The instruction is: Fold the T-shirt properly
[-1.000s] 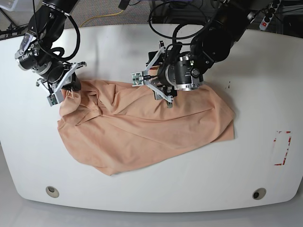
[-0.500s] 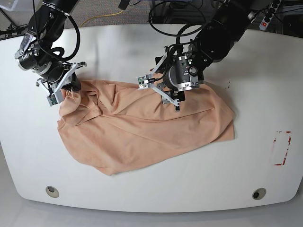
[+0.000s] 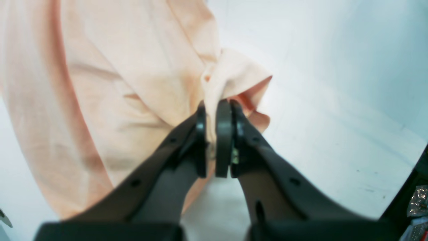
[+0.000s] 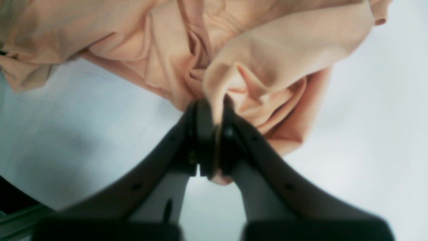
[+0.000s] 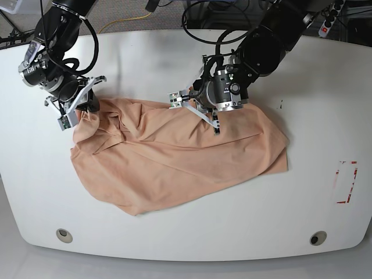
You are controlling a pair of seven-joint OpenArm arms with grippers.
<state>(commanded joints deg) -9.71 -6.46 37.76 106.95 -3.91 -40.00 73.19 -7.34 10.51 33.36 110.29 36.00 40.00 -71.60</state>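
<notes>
T-shirt (image 5: 174, 165) of soft peach cloth, rumpled, pinched between both grippers' fingers (image 3: 222, 140)

The T-shirt (image 5: 168, 163) is peach-pink, of soft, thin fabric, and is not neatly folded. It lies across the middle of the white table (image 5: 244, 232), its outline irregular and longer from left to right than from near to far in the base view. The near-left portion is comparatively flat. Long, slanting creases cross the body. The far-left portion is bunched into overlapping folds, with darker recesses between layers. The fabric is pinched at two places, at the far left and at the far middle, each forming a narrow, raised strip. The right end tapers to a blunt corner.
</notes>
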